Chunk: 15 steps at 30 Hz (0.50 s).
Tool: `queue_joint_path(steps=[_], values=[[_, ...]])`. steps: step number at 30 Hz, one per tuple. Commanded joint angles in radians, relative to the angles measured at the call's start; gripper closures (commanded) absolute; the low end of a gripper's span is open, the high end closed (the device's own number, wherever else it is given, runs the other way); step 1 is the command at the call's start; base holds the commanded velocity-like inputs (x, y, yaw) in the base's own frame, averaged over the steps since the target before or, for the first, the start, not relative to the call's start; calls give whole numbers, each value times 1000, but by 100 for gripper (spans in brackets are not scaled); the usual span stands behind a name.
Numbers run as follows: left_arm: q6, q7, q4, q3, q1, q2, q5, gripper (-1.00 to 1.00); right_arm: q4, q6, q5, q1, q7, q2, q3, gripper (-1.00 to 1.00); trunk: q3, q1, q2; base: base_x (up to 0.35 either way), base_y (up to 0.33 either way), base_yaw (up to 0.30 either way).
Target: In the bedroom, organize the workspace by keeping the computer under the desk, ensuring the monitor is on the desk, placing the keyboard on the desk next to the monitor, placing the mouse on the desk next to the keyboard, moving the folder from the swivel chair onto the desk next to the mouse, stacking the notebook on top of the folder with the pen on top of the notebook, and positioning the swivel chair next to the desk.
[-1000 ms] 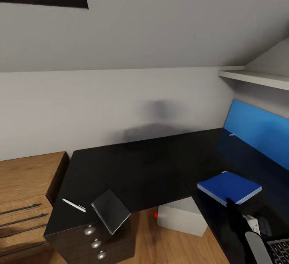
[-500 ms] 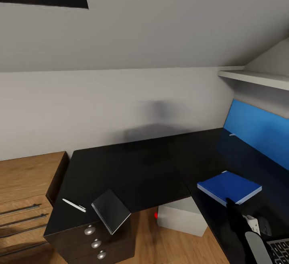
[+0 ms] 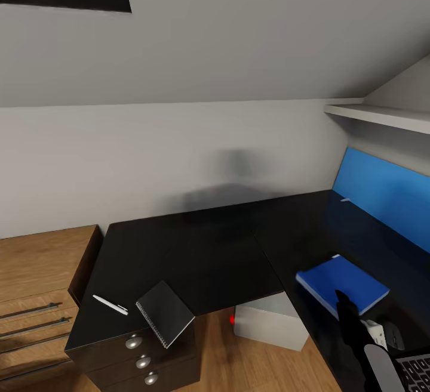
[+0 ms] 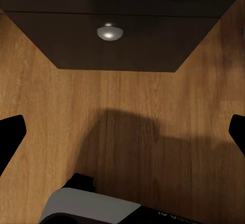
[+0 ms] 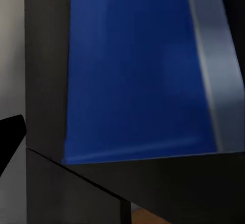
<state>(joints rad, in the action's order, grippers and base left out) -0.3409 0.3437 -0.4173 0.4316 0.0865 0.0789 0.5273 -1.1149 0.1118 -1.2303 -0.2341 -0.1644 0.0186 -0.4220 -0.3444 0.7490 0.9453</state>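
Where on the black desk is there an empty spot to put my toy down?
The widest bare patch of the desk runs from the wall forward, between the notebook and pen at the near left corner and the blue folder. It is crowded near the right gripper, where the mouse and keyboard sit.

Glossy black desk [image 3: 203,249], matt blue folder [image 3: 341,287], wood-grain floor [image 4: 122,127], shiny metal drawer knob [image 4: 109,31]

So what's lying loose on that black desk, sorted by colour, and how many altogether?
Blue: 1, the folder
Black: 1, the notebook, hanging over the desk's front edge
White: 1, the pen
Grey: 2, the keyboard corner and the mouse
Total: 5
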Motion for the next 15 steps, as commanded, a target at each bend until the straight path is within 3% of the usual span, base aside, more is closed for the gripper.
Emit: queue_joint_path(steps=[1,15], values=[[-4,8,0,9,1,-1,7,-100,-2,5,-6,-1,-5,0,-1,-100,-1,0,1,0,0,0],[-4,8,0,8,1,-1,7,-100,-4,5,-5,-1,-4,1,28,-100,-1,0,1,-62,0,0]])
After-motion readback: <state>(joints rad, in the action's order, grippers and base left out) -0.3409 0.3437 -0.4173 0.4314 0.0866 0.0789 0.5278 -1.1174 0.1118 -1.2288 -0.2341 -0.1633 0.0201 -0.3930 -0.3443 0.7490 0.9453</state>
